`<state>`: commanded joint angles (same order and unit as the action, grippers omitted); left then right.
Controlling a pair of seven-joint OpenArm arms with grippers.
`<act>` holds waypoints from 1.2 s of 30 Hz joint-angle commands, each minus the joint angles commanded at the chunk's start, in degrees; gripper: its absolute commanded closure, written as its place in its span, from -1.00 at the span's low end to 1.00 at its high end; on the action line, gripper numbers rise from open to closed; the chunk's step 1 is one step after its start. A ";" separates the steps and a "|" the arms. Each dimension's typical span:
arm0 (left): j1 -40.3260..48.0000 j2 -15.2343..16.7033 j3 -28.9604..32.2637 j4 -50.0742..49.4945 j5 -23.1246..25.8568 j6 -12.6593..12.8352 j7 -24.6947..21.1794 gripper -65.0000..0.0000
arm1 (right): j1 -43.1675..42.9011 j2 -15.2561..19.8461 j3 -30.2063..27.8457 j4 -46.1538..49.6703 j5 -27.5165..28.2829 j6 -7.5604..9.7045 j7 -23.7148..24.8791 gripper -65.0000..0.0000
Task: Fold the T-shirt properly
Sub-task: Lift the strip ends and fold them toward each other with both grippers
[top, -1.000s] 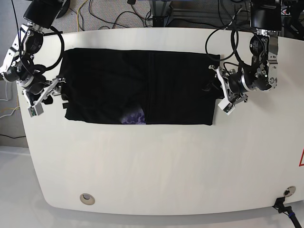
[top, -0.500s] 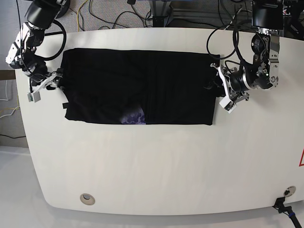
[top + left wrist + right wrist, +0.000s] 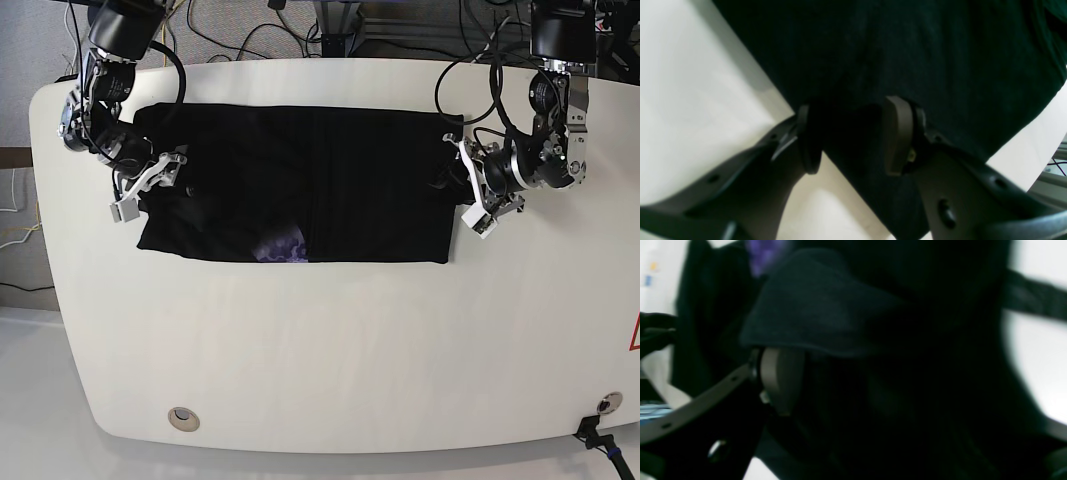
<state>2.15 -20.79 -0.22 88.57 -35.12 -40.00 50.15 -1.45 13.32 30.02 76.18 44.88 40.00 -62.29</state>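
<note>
The T-shirt (image 3: 290, 185) lies flat along the bench's (image 3: 330, 350) far side. Our left gripper's (image 3: 848, 140) jaws straddle its edge, parted; right gripper (image 3: 826, 380) sits open among the shirt's folds, ready for folding inward.

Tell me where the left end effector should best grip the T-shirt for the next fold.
Probably the short side edge of the T-shirt, from the left arm's side: the left end effector already straddles that hem, which lies flat and reachable on the table.
</note>
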 joint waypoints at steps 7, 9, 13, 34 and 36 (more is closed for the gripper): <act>0.88 0.09 0.09 -0.09 0.00 0.00 0.00 0.20 | 0.00 -0.18 0.00 5.27 0.35 0.00 0.09 1.00; 1.23 0.35 0.26 -0.09 0.00 0.00 0.00 0.20 | -0.09 -1.49 0.00 10.29 0.00 0.00 -0.09 1.00; 1.23 1.93 3.60 -0.26 0.09 0.00 0.00 0.20 | -0.44 -1.58 -0.35 20.04 0.00 0.00 -0.09 1.00; -5.71 9.14 19.08 -0.35 0.09 0.00 0.00 0.20 | -4.22 -17.23 -14.86 35.78 0.26 -10.51 -6.95 1.00; -5.71 9.14 19.08 -0.35 0.09 0.00 0.00 0.20 | -4.31 -19.08 -17.76 35.78 0.26 -12.26 -6.95 1.00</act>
<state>-3.56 -11.65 18.86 88.22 -35.03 -40.00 50.15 -5.76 -5.76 12.26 111.96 45.14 27.74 -69.23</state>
